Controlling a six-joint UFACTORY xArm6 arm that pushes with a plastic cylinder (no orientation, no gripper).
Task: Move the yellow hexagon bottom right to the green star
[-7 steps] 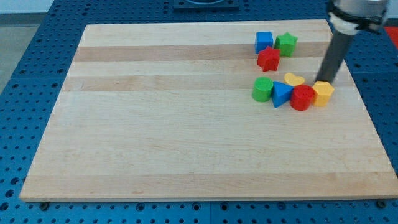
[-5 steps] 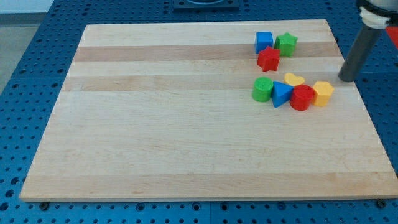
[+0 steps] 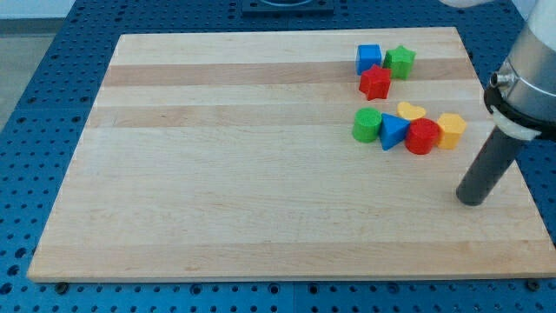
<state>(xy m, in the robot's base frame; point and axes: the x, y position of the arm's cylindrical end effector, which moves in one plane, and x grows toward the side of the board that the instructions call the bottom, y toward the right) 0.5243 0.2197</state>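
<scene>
The yellow hexagon (image 3: 451, 129) sits at the right end of a row of blocks, touching a red cylinder (image 3: 422, 136). The green star (image 3: 400, 61) lies near the view's top right, next to a blue cube (image 3: 369, 59) and above a red star (image 3: 375, 83). My tip (image 3: 470, 200) rests on the board below and slightly right of the yellow hexagon, clear of every block.
The row also holds a green cylinder (image 3: 367, 125), a blue triangle (image 3: 393, 130) and a yellow heart (image 3: 411, 111). The wooden board (image 3: 243, 174) lies on a blue pegboard table; its right edge is close to my tip.
My tip has left the yellow hexagon's upper side, swung out to the right, then down toward the view's bottom. No block has moved.
</scene>
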